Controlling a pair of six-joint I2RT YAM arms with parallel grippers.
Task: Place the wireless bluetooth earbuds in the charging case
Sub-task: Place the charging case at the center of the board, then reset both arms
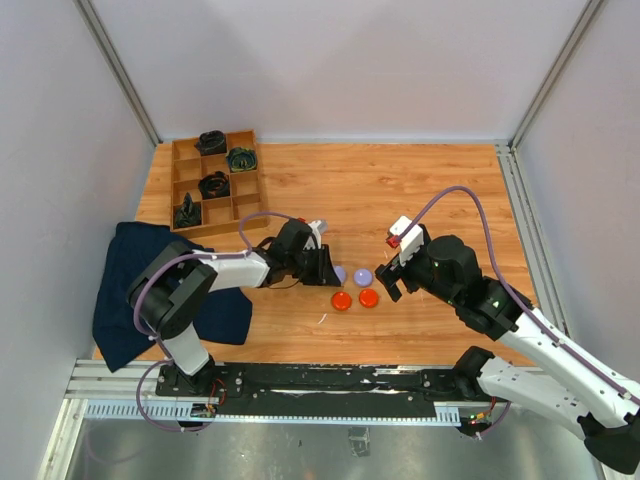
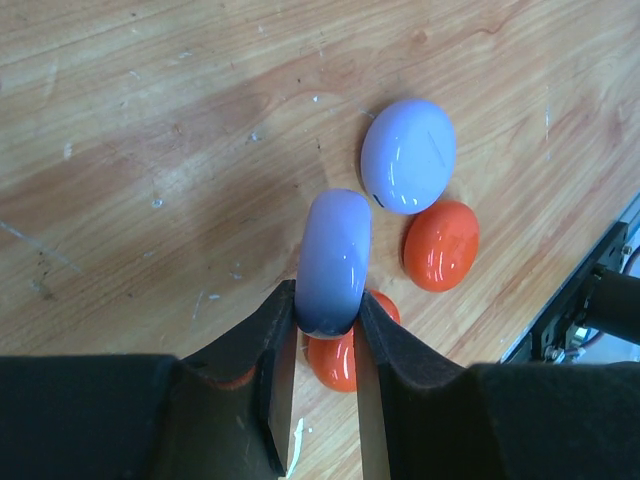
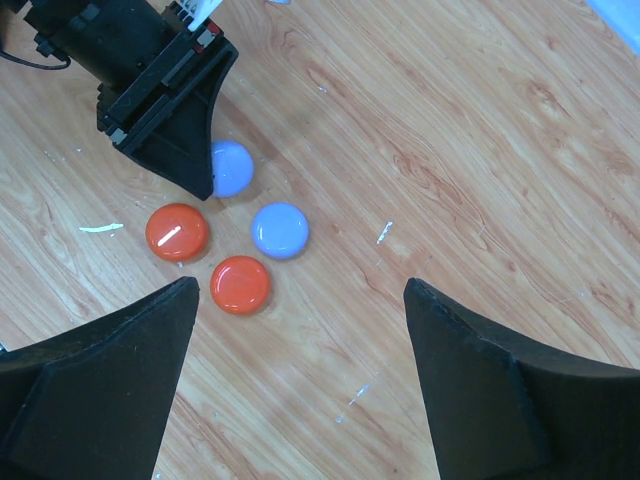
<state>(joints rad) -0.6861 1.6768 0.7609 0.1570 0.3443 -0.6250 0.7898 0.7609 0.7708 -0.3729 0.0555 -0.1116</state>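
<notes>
Earbuds: none to be made out in any view. No small stemmed pieces show on the table [image 1: 420, 190], only a few pale flecks too small to name. Whether they sit inside the discs, cannot tell.

Handling, as a judgement: pieces that small would be very light, hard and smooth, and apt to skid or flick out of a pinch. Best taken across the bulb end with the stem left free to go in first.

Likely charging cases are four glossy pebble-shaped discs clustered at centre frame of the top view. They have rounded edges and look slippery.

Left gripper [image 2: 328, 310]: clamped on a lavender disc [image 2: 335, 255]. The disc stands on edge with the pads on its two flat faces, low on the body, and most of it juts out past the fingertips. The hold looks narrow, so the disc could pivot.

Second lavender disc [image 2: 408, 155] lies flat in the upper right of the left wrist view. One orange-red disc [image 2: 441, 244] lies just below it, close against it. A second orange-red disc [image 2: 340, 355] is partly hidden under the fingers.

Right gripper [image 3: 300, 290]: jaws spread wide, holding nothing, touching nothing. It hangs above the wood, with the cluster up and to the left in its own view.
</notes>
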